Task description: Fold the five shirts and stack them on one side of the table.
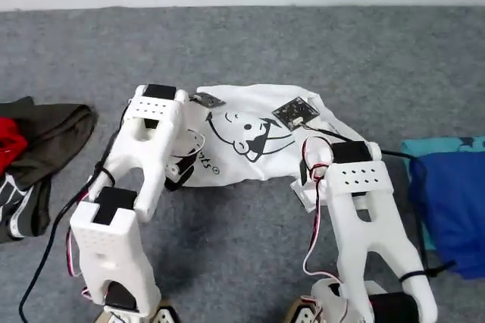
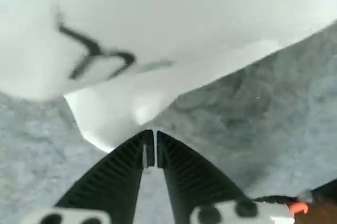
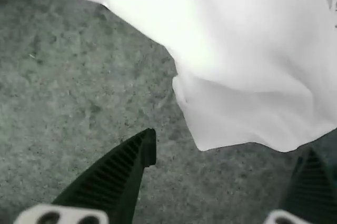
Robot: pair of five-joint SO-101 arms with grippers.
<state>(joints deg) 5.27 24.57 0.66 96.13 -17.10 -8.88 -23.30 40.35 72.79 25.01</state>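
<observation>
One white shirt [image 1: 250,137] lies spread in the middle of the surface [image 1: 242,255], with both tools at its near hem.
The left tool [image 2: 150,142] is closed at the printed end, though I cannot tell if it pinches cloth. The right tool [image 3: 230,145] is fully open over a folded corner, likely so both can lift the hem together. A blue stack [image 1: 451,202] waits on one side and dark clothes [image 1: 45,133] on the other.

left hand [image 2: 150,141] closed, right hand [image 3: 230,145] open
</observation>
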